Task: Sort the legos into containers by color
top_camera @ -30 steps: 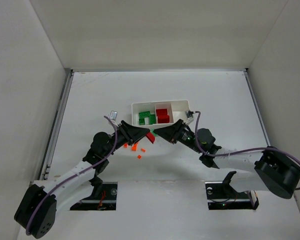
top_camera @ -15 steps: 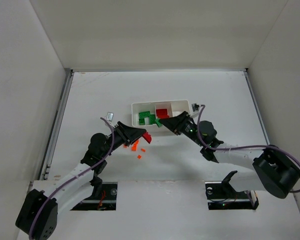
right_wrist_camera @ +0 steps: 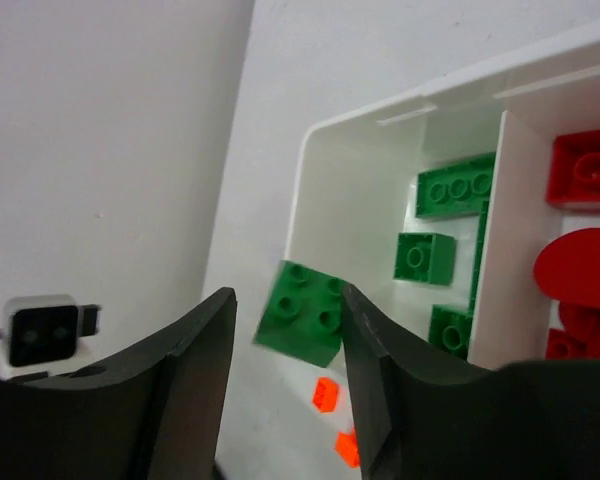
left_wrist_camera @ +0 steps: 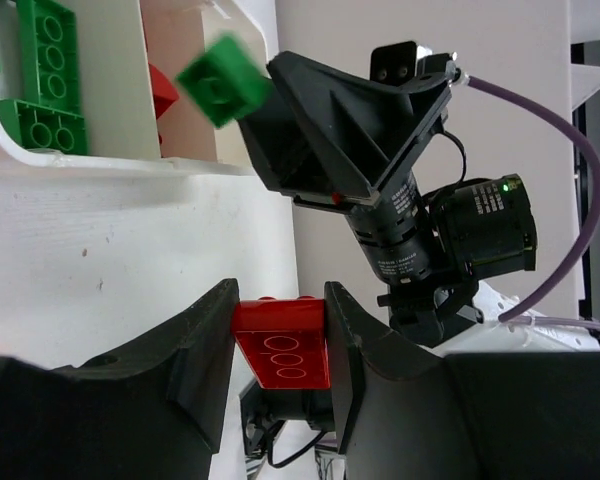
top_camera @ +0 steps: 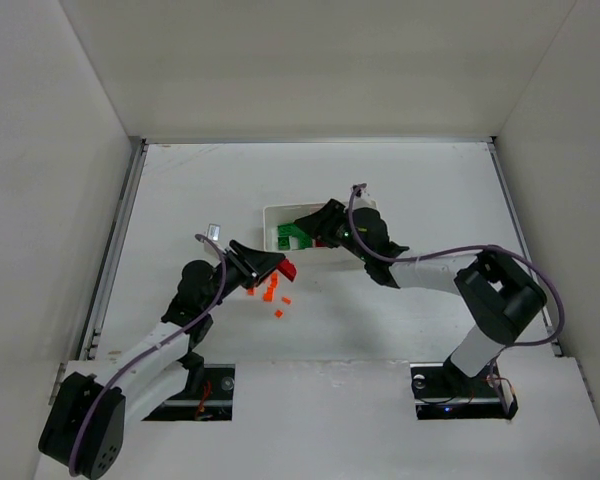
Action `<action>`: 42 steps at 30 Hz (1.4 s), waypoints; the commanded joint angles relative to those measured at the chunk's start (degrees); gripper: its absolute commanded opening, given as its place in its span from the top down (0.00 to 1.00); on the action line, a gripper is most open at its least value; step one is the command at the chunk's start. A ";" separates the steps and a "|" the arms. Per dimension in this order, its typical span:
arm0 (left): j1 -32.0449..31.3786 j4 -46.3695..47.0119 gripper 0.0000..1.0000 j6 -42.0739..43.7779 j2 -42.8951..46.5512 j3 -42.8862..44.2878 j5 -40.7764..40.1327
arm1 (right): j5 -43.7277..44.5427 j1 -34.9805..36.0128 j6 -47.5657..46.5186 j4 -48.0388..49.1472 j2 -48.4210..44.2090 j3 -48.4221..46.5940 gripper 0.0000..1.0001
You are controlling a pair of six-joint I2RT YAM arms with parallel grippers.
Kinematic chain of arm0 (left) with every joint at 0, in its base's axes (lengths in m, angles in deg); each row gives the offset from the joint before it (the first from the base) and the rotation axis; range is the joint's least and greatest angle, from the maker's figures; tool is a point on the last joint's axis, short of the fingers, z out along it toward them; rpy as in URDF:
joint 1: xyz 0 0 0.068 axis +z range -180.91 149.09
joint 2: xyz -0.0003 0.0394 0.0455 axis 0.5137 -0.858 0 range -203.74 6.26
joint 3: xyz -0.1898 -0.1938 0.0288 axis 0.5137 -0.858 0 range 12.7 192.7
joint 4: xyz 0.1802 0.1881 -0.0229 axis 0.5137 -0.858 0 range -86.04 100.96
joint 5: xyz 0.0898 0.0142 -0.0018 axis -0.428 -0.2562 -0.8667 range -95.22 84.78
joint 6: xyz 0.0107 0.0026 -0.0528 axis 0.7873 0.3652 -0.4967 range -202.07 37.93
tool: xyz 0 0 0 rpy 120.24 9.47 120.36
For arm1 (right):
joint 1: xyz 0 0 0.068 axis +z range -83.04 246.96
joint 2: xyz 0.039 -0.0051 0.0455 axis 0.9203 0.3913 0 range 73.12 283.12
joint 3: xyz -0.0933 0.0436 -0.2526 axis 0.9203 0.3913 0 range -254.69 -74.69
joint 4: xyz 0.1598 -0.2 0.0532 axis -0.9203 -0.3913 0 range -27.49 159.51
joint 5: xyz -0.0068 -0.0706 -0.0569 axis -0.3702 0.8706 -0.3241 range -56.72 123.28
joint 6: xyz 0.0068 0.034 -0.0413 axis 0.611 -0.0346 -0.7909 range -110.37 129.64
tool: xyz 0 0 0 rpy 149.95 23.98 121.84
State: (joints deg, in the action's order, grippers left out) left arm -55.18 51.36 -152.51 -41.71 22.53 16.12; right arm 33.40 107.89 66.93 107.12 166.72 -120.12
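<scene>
My left gripper (top_camera: 285, 268) is shut on a red brick (left_wrist_camera: 283, 345) and holds it above the table, just near-left of the white tray (top_camera: 272, 212). My right gripper (top_camera: 305, 226) is open over the tray's left compartment. A green brick (right_wrist_camera: 302, 314) hangs blurred between its jaws, with a gap on one side. It also shows in the left wrist view (left_wrist_camera: 223, 80). The left compartment holds several green bricks (right_wrist_camera: 425, 258), the middle one red bricks (right_wrist_camera: 585, 170). My right arm hides the third compartment. Small orange bits (top_camera: 270, 292) lie on the table near the tray.
The two grippers are close together at the tray's near-left corner. White enclosure walls stand on three sides. A metal rail (top_camera: 115, 250) runs along the table's left edge. More orange bits (right_wrist_camera: 325, 393) show below my right gripper.
My right gripper has swung left over the tray's green compartment and opened, and the green brick is coming loose. My left gripper has drawn back slightly, still holding the red brick.
</scene>
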 commanded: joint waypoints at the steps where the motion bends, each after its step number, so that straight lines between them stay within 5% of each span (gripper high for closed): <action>1: 0.32 2.14 0.85 1.79 -0.29 3.18 -0.25 | 1.37 0.25 -1.84 -0.69 1.32 -3.61 0.41; 7: -0.81 2.40 0.85 3.46 -3.97 6.43 -1.83 | 2.69 -0.28 -4.03 -0.69 -5.08 -0.02 0.33; 15: -8.81 3.10 0.86 9.25 -15.92 15.74 -12.01 | 12.34 -3.18 -14.05 -6.73 -26.07 12.73 0.77; 21: -13.82 2.49 0.86 14.00 -27.51 24.70 -21.33 | 25.61 -2.48 -20.81 -20.81 -38.22 14.66 0.80; 30: -12.60 -1.81 0.84 21.39 -43.43 38.68 -24.68 | 26.51 -0.37 -23.72 -19.68 -44.99 21.26 0.87; 36: -12.95 -5.15 0.70 24.02 -47.66 43.17 -26.08 | 24.67 1.91 -27.59 -15.81 -47.63 23.10 0.79; 42: -13.39 -7.70 0.42 26.75 -47.49 44.84 -26.97 | 23.96 3.41 -29.17 -14.93 -46.76 22.93 0.43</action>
State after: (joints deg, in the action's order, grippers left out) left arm -68.27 43.82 -128.73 -90.36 64.51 -9.54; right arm 58.04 110.34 40.25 88.12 119.77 -97.06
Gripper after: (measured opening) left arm 0.561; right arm 0.532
